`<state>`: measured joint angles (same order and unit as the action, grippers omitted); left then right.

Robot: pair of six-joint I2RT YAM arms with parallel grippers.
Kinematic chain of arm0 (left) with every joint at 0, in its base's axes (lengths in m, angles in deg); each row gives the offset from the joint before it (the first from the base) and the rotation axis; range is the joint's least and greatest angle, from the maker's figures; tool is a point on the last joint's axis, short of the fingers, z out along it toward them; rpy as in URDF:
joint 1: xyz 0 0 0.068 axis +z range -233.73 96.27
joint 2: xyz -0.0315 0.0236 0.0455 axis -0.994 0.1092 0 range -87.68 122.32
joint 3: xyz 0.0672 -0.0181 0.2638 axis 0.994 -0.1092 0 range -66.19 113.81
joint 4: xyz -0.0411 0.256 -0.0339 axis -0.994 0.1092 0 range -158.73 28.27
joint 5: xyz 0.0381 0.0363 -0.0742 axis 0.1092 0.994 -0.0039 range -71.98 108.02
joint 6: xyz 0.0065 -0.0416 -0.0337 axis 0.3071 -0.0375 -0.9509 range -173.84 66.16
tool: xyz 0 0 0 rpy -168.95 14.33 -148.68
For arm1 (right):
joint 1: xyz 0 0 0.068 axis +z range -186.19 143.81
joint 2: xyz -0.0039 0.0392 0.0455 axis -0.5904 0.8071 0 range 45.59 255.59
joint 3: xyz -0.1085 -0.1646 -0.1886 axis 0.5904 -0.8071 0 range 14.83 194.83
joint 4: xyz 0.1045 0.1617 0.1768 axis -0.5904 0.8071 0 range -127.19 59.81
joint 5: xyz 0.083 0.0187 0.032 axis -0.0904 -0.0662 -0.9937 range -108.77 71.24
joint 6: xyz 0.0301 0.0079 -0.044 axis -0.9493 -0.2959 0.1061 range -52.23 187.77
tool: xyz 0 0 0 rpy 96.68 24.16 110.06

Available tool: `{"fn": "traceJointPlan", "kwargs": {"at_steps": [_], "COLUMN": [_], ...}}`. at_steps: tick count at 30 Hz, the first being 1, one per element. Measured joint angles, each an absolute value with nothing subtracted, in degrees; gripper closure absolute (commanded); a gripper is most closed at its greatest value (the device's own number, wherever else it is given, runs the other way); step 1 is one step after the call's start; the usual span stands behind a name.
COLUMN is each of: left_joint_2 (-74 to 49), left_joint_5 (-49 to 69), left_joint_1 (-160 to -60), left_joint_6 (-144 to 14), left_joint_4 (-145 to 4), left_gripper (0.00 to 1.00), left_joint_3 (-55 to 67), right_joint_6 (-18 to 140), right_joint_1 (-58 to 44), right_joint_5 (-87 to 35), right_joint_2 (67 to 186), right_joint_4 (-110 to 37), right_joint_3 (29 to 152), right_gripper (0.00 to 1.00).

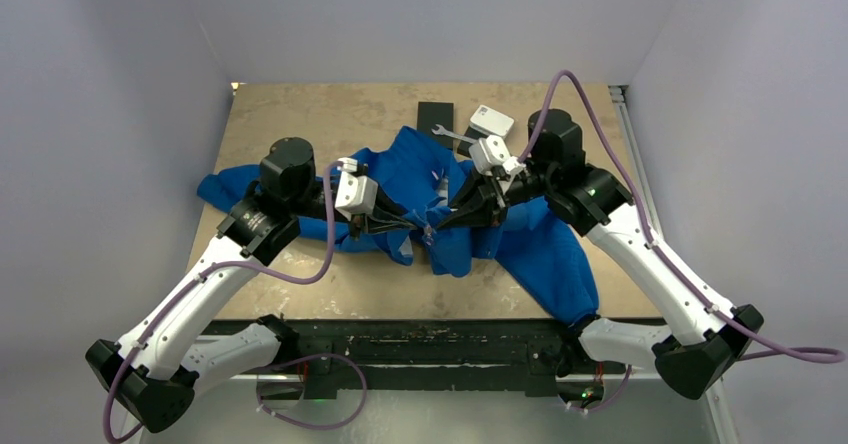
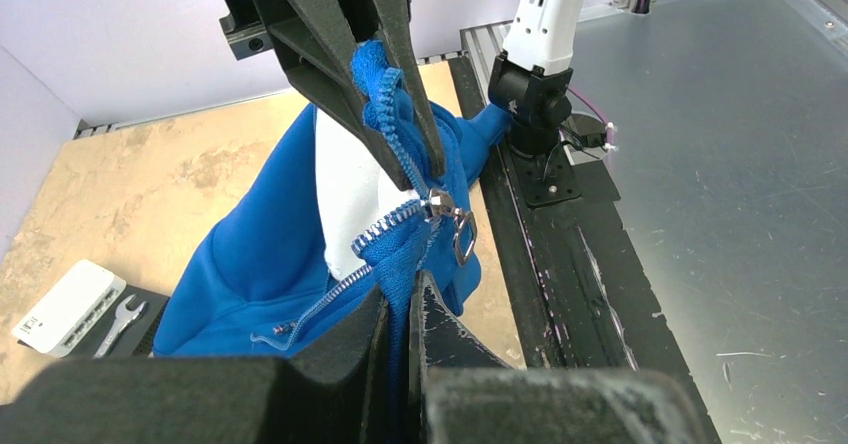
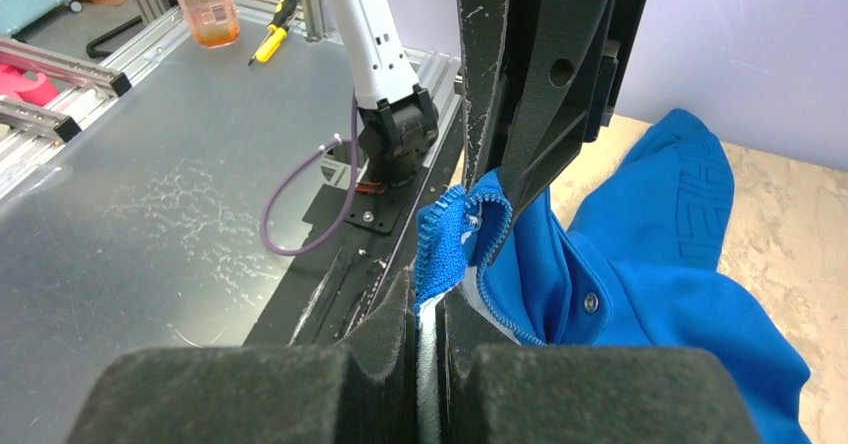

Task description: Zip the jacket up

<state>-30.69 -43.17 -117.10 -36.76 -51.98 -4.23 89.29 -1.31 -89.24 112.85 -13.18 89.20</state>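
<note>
Sprawled in a rumpled heap across the middle of the worktop (image 1: 300,114), with the long axis of the jacket (image 1: 545,259) running left to right. One sleeve out flat toward the left edge, the other end trailing down to the near right edge by the right arm's base. Bunched up at the centre, between the two arms.

Left claw (image 1: 412,226) pressed together on the jacket's front edge, just below the slider (image 2: 440,207). Right claw (image 1: 450,219) likewise clamped, pinching the blue edge farther along the zipper (image 2: 392,139).

Seen from the left wrist: zipper teeth in a short line from the one grip to the other, slider between them, pull ring (image 2: 464,240) dangling to the side. White lining (image 2: 345,189) showing in the open gap beside the teeth.

Behind the jacket at the far edge, a white box (image 1: 492,121) and a wrench (image 1: 455,137), both on the worktop.
</note>
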Motion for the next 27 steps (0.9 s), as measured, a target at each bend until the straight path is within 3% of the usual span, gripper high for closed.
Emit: {"fn": "traceJointPlan", "kwargs": {"at_steps": [27], "left_joint_2": [-31.3], "left_joint_5": [-44.5], "left_joint_1": [-117.2], "left_joint_6": [-31.7], "left_joint_4": [-49.5], "left_gripper": [1.0], "left_joint_3": [-4.3], "right_joint_6": [88.4], "right_joint_1": [-0.1], "right_joint_5": [-90.1], "right_joint_2": [114.8], "right_joint_4": [-12.3], "right_joint_3": [91.6], "right_gripper": [1.0]}}
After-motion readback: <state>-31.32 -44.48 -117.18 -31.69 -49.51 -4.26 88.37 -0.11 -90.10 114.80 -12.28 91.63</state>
